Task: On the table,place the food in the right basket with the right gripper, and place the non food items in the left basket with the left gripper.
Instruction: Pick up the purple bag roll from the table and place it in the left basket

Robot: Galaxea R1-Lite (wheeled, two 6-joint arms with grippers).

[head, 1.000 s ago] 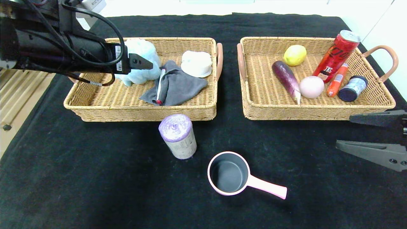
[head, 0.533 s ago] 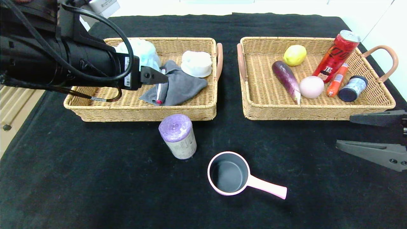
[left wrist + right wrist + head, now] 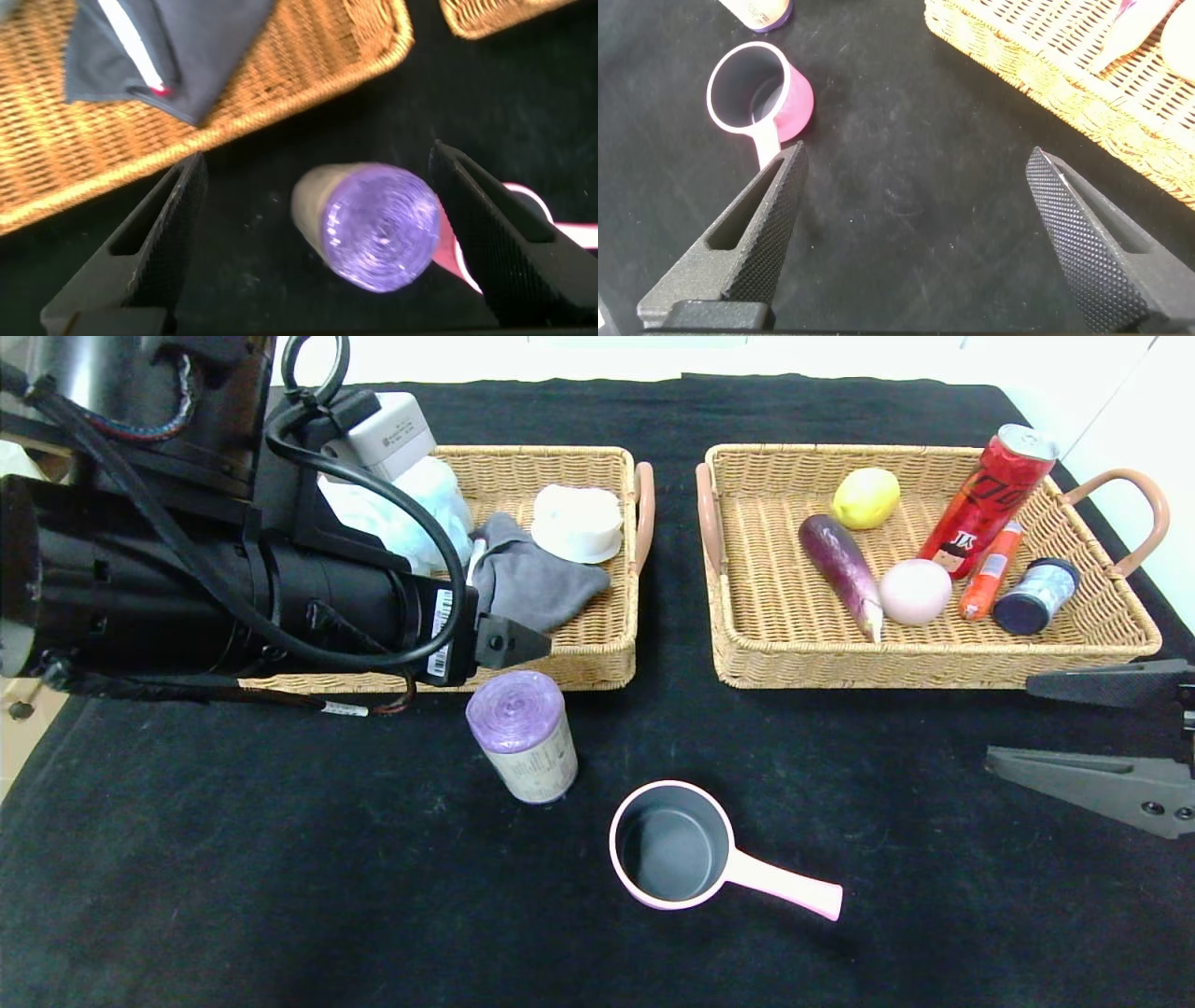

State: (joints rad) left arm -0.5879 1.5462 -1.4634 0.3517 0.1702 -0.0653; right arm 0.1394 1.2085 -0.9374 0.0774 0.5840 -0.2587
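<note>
My left gripper [image 3: 313, 238] spread wide, empty, hanging over the roll [image 3: 378, 224], which stands between my fingers on the table [image 3: 280, 859], just clear of the left basket [image 3: 597, 653]. Step in hand: lining up on the roll. Next: drop straight, close around it; height above it hard to judge. Saucepan [image 3: 672, 845] waits beyond. Right gripper [image 3: 906, 233] parked, spread, empty.

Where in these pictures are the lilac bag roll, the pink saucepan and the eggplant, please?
lilac bag roll [image 3: 516, 711], head view, on its purple top end.
pink saucepan [image 3: 669, 847], head view, on its dark grey inside.
eggplant [image 3: 838, 561], head view, on the middle of its purple body.
</note>
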